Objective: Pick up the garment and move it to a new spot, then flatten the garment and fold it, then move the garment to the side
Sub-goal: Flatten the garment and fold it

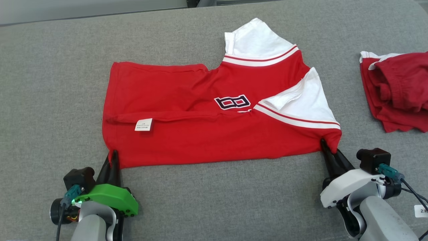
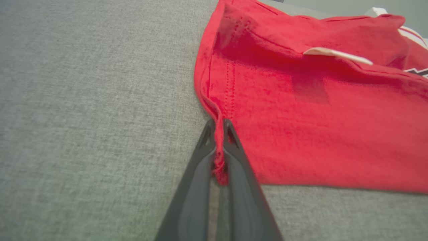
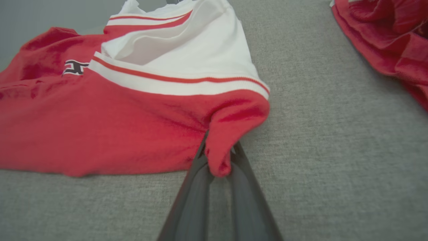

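Garment [image 1: 200, 134] lies across the middle of the tabletop [image 1: 50, 83]. My left tool [image 1: 114, 154] and right tool [image 1: 330, 148] each pinch a corner thinly, so uneven lifting could slip one free.

Your left tool [image 1: 113, 153] has two long dark tapering fingers [image 1: 112, 170], a bright green housing [image 1: 112, 198], a black camera block [image 1: 80, 178] and a teal connector [image 1: 72, 195] on a grey forearm [image 1: 92, 226]. Your right tool [image 1: 329, 149] looks the same, except for its white housing [image 1: 347, 185] and the black cables [image 1: 413, 194] trailing from its teal plug [image 1: 389, 171].
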